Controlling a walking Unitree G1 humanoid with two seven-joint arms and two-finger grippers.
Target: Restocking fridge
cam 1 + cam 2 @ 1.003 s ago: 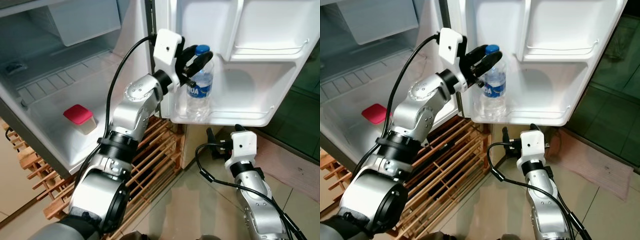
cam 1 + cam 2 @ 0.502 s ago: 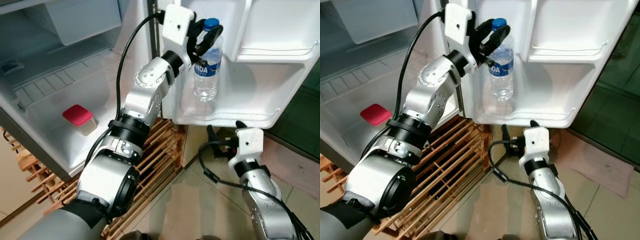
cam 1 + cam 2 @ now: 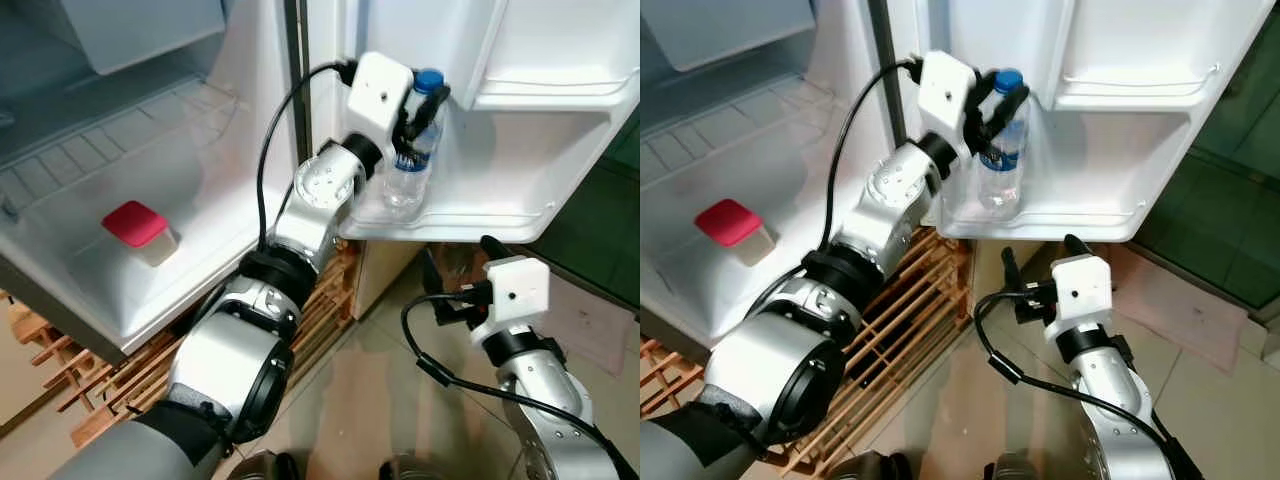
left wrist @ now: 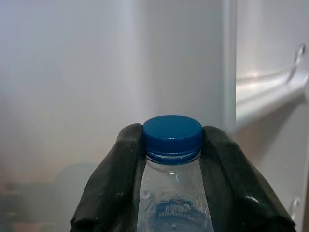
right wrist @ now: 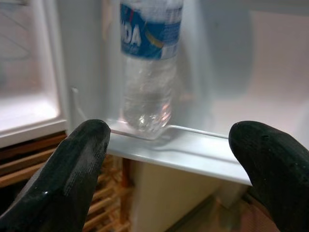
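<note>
**A:** Left wrist view: where's the bottle relative to the claw?

**B:** The clear plastic water bottle with the blue cap sits squarely between the two black fingers. Left gripper is clamped on its neck just under the cap, pads touching both sides.

**A:** And where is the bottle in the fridge?

**B:** Upright just above the lower shelf of the open white fridge door, at the end nearest the hinge. Its base is still above the shelf's rail.

**A:** Right side?

**B:** Right gripper hangs low, below the door shelf, fingers spread wide, holding nothing. Bottle is well clear of it.

**A:** Anything else?

**B:** A small container with a red lid sits on the white floor of the fridge interior.
</note>
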